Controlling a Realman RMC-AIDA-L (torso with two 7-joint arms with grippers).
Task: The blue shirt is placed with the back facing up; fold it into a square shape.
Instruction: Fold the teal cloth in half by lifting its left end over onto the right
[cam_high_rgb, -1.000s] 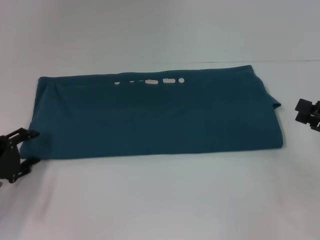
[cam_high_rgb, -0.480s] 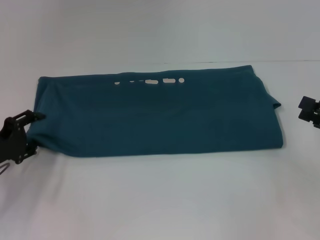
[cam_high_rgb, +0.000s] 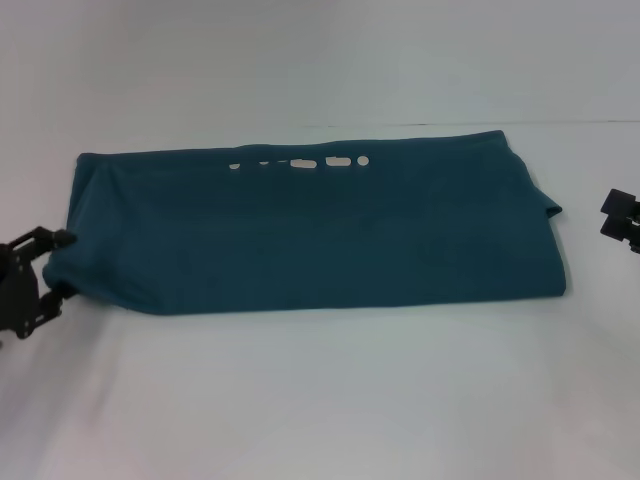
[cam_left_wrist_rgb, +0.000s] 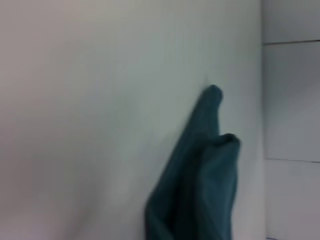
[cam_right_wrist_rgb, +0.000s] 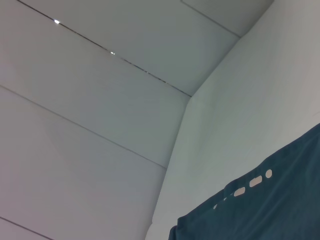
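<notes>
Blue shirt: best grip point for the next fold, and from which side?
Take the blue shirt at its left short end, near the front corner, coming in from the left. It lies as a flat, wide band, so halving it gives a square. The left gripper already straddles that edge; the right gripper sits clear.

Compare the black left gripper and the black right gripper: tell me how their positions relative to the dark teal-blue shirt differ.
The left gripper sits at the near left corner of the dark teal-blue shirt, its fingers meeting the cloth edge; the right gripper stands clear of the shirt's right edge, with bare white table between them. The left gripper shows more fully in the head view; the right gripper is cut by the frame edge. Both are black; the left is low by the table, the right is held higher.
</notes>
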